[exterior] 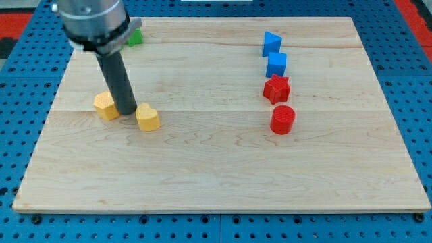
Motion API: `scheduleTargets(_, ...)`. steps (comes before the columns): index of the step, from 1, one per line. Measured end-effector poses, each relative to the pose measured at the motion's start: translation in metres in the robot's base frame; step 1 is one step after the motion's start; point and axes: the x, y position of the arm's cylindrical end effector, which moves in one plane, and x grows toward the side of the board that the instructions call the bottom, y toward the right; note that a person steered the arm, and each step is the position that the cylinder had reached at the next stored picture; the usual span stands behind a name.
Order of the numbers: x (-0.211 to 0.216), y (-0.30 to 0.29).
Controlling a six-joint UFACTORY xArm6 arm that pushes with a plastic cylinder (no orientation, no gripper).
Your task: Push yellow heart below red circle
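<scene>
The yellow heart (148,117) lies on the wooden board at the view's left of centre. The red circle (283,119) sits far to the view's right at about the same height. My tip (127,111) stands on the board just left of the yellow heart, touching or nearly touching it, between the heart and a second yellow block (106,106) on its left.
A red star-like block (276,88) sits just above the red circle. Two blue blocks (276,65) (271,43) line up above that. A green block (136,36) lies at the view's top left, partly hidden by the arm. The board's edge (216,208) runs along the view's bottom.
</scene>
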Motion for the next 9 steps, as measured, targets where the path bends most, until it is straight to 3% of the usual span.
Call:
scheduleTargets(3,0.044,0.202)
scheduleTargets(5,0.049,0.186)
scheduleTargets(6,0.093,0.166)
scheduleTargets(7,0.119,0.195)
scheduleTargets(9,0.086,0.231)
